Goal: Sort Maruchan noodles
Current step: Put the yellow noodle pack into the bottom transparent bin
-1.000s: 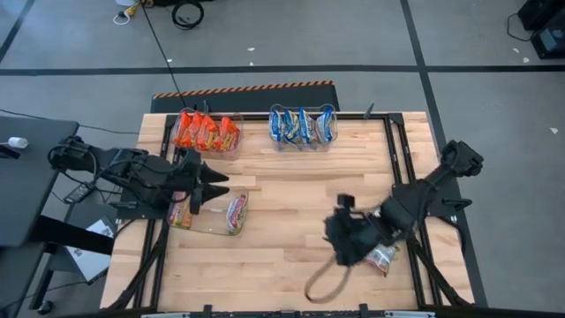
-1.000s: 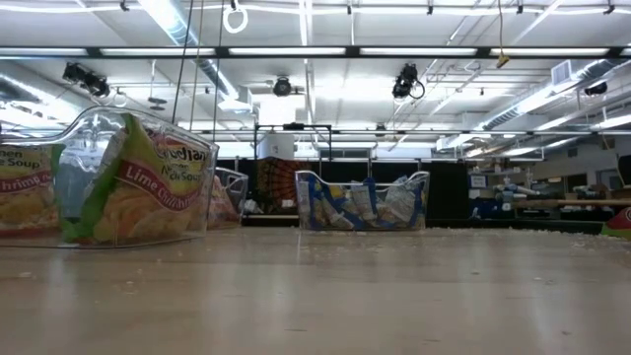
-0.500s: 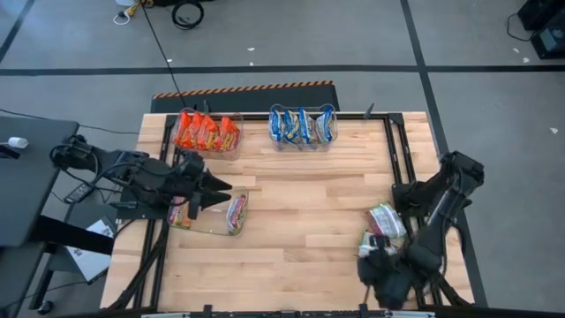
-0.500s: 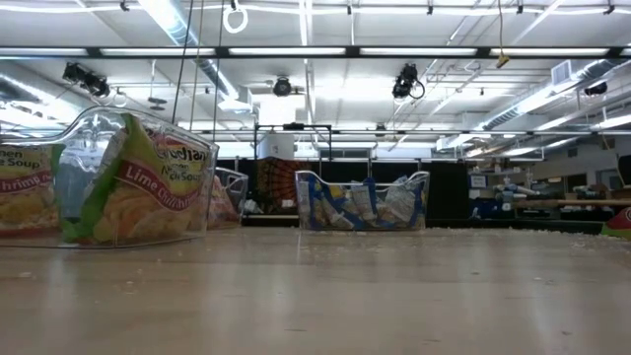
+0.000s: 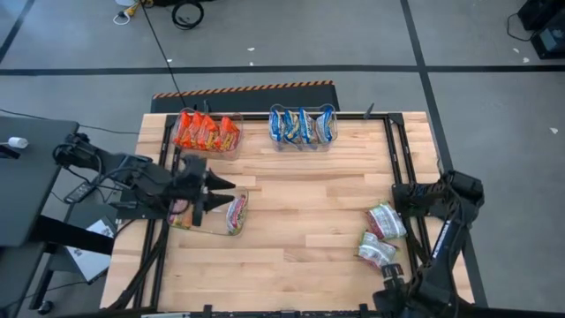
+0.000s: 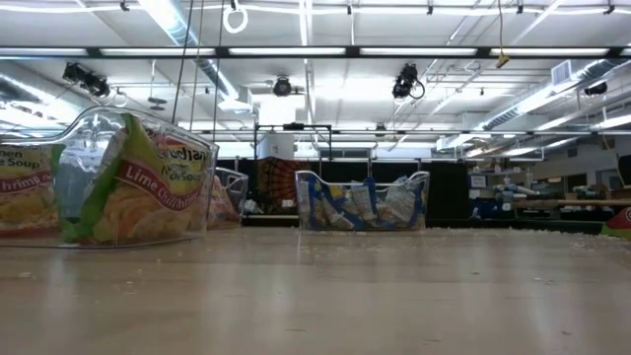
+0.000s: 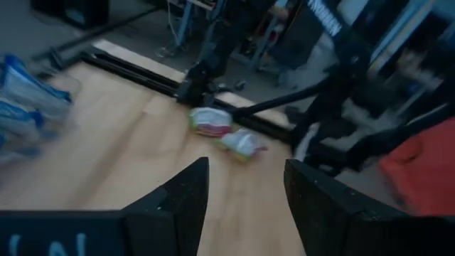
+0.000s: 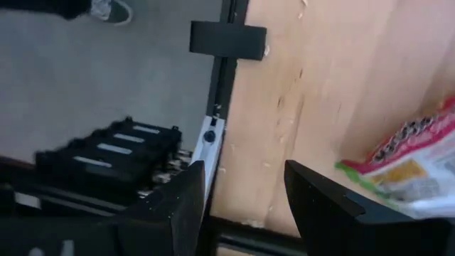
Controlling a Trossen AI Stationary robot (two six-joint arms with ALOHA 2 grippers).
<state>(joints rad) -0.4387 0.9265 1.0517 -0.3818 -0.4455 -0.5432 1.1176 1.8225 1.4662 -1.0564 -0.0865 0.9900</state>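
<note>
Two green-and-white Maruchan noodle packets (image 5: 386, 220) (image 5: 377, 252) lie flat on the table near its right edge; they also show far off in the left wrist view (image 7: 211, 121) (image 7: 242, 142). Orange-red packets (image 5: 205, 132) and blue ones (image 5: 303, 125) stand in clear bins at the far edge. More green packets (image 5: 235, 214) sit in a clear bin (image 6: 138, 182) at the left. My left gripper (image 7: 245, 167) hovers open above that bin (image 5: 221, 187). My right gripper (image 8: 245, 171) is open over the table's near right corner (image 5: 395, 300), beside a green packet (image 8: 412, 163).
A black frame rail (image 5: 402, 168) runs along the table's right side, and a black bracket (image 8: 227, 39) sits on the edge by my right gripper. Bare wood (image 5: 309, 212) lies between the left bin and the loose packets.
My right gripper has swung from the table's middle toward the near right corner, sinking and tipping to point down. With the arm gone from above them, both loose green packets now show beside the right rail.
</note>
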